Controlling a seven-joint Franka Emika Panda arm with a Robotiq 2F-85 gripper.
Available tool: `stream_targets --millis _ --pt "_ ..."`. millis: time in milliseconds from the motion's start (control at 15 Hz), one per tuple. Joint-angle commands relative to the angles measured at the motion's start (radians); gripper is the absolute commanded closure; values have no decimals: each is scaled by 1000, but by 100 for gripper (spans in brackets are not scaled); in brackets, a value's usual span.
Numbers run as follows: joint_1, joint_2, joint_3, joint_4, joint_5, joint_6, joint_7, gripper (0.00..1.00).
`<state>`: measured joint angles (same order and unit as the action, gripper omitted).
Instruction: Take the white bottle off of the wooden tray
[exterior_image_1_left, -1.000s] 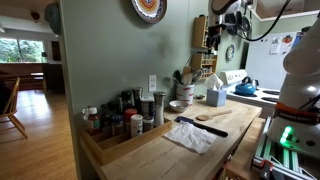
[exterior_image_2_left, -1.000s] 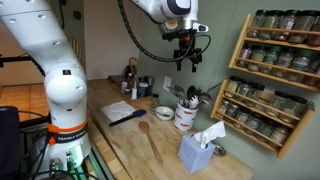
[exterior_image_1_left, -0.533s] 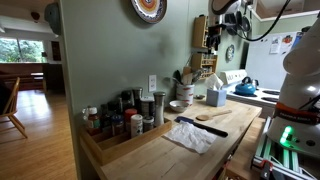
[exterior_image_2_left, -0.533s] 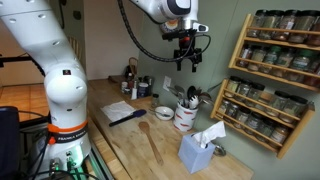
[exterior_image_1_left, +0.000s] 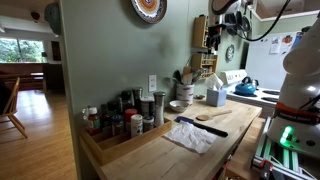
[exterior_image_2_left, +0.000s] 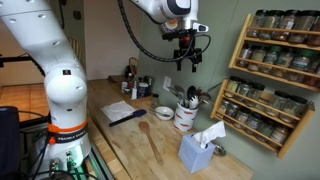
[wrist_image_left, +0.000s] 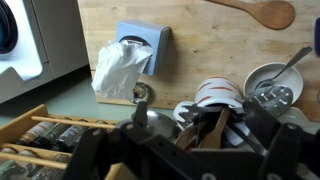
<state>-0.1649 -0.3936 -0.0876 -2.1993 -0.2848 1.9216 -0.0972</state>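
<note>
Your gripper (exterior_image_2_left: 188, 62) hangs high with open air around it. Straight below stands the utensil pot (exterior_image_2_left: 186, 114), its handles poking up, and the spice rack (exterior_image_2_left: 275, 75) closes off the wall side. Mid-counter you meet only low things: a cloth (exterior_image_1_left: 192, 137), a dark utensil and a wooden spoon (exterior_image_1_left: 212, 115). In the wooden tray (exterior_image_1_left: 105, 150) jars stand packed together against the wall; free room lies above them.

No legible text except "FRANKA EMIKA" on the robot arm. Labels on jars (exterior_image_1_left: 135, 112) in wooden tray (exterior_image_1_left: 115, 148) too small to read. Spice rack (exterior_image_2_left: 236, 62) bottle labels blurred.
</note>
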Motion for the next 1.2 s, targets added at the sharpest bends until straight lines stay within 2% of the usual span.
stream_targets --millis 0,333,600,933,1133 --pt "13 0 -11 2 -4 -3 4 0" --pt "108 -85 56 -107 -14 -16 -115 0" --pt "201 -167 113 -227 22 -8 -124 0" --pt "358 -225 212 -276 220 -46 -56 0" --pt "428 -222 310 -279 263 31 27 0"
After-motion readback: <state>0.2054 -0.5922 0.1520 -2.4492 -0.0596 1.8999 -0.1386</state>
